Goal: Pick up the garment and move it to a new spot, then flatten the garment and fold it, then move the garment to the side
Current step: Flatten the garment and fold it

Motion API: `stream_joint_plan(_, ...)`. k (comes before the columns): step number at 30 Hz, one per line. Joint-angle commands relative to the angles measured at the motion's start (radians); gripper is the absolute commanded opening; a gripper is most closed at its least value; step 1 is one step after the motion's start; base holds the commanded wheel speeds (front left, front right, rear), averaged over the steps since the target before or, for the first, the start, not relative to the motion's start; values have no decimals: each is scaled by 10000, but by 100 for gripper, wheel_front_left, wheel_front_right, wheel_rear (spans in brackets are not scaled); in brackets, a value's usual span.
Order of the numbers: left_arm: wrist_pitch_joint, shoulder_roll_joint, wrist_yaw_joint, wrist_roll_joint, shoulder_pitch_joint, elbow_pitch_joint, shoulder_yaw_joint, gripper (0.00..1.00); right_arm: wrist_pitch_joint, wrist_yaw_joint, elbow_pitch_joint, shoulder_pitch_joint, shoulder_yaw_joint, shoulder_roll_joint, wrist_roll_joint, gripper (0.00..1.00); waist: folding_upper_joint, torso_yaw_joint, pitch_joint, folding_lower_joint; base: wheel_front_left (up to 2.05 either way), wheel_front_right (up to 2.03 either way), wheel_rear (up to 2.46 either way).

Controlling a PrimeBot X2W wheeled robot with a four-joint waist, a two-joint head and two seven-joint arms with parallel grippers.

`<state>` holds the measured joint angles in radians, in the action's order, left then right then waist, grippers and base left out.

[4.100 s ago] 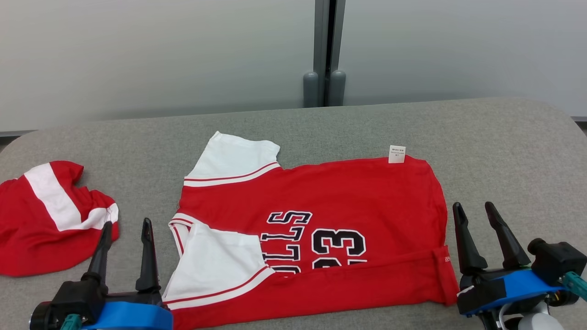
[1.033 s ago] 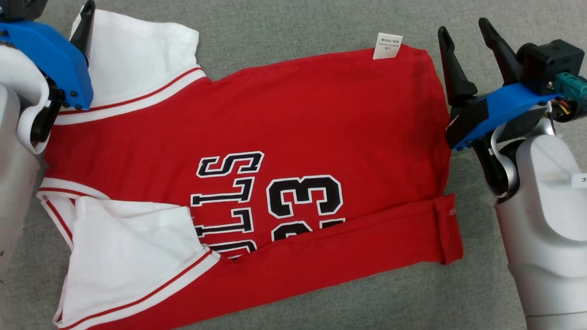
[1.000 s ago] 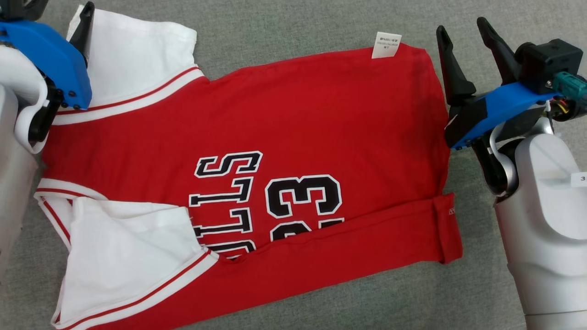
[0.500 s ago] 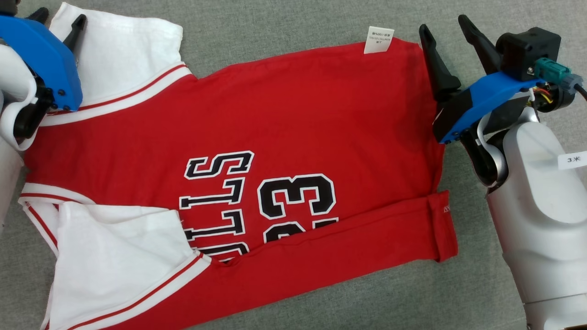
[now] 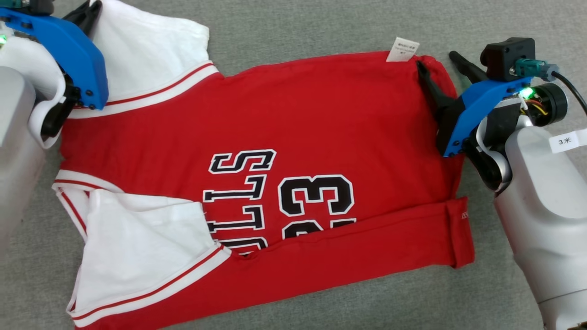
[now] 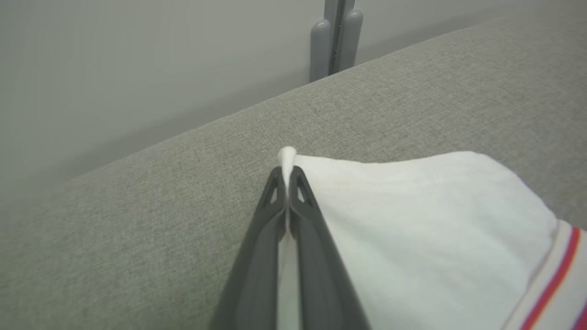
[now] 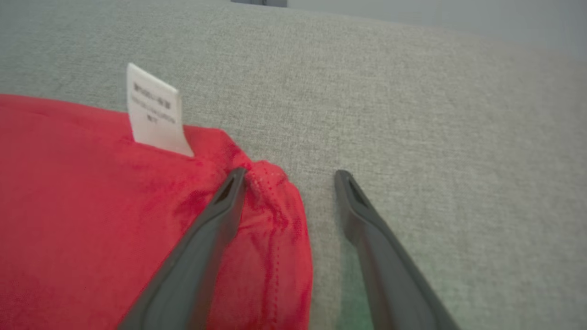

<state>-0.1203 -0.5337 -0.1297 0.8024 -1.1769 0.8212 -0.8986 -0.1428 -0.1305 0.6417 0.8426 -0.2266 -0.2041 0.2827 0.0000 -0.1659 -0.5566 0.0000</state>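
Observation:
The garment [image 5: 293,119] is a red jersey with white sleeves and black lettering, lying mostly flat on the grey cushion [image 5: 298,27]; its near hem is folded over. At the upper left, my left gripper [image 5: 91,5] is shut on the corner of the far white sleeve [image 5: 146,50]. In the left wrist view a white fold pokes out between the closed fingertips of the left gripper [image 6: 286,181]. My right gripper [image 5: 435,59] is open over the far right hem corner beside the white label [image 5: 402,49]. One finger [image 7: 220,206] rests on red cloth, the other [image 7: 362,215] on bare cushion.
The cushion's far edge runs in front of a pale wall with a grey post [image 6: 336,36]. My pale forearms stand at the left [image 5: 16,137] and right [image 5: 545,229] of the jersey. Bare cushion lies beyond the jersey's far side and to its right.
My left gripper has shut on the white sleeve corner. My right gripper has tipped down and moved left over the red hem corner, still open. The camera has tilted steeply down.

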Motion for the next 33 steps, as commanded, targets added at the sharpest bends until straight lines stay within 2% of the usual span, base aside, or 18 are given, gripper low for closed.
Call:
stream_joint_plan(1,106,48,-8,78,-203,1,-121,0,-134,-6,160,88,-87,-145,40,100,0,95,-12,0,0,0,0)
stream_joint_plan(3,261,98,-8,138,-253,11,-274,0,-363,-6,388,46,-252,-163,79,100,0,177,-2,0,0,0,0)
stream_joint_plan(4,336,129,-8,166,-267,10,-355,0,-475,-6,500,19,-339,-157,113,89,0,220,5,0,0,0,0)
stream_joint_plan(6,536,150,-8,220,-304,30,-440,0,-561,-15,563,48,-510,-121,261,5,0,276,30,0,0,0,0)
stream_joint_plan(7,618,171,-8,247,-309,44,-492,0,-601,-15,580,47,-565,-114,377,0,0,306,55,0,0,0,0)
stream_joint_plan(13,1180,262,-8,484,-212,138,-747,0,-937,-15,634,-93,-853,-425,876,0,0,423,341,0,0,0,0)
stream_joint_plan(21,2181,362,-8,661,8,275,-943,0,762,-6,376,-194,-392,-582,814,0,0,514,971,0,0,0,0)
stream_joint_plan(29,3140,379,1,794,651,-75,-984,0,1895,-6,506,-821,-200,-509,853,0,0,735,1799,0,0,0,0)
stream_joint_plan(33,3509,275,166,789,1180,-564,-929,0,2364,-6,364,-1264,-49,-542,800,0,0,841,2178,0,0,0,0)
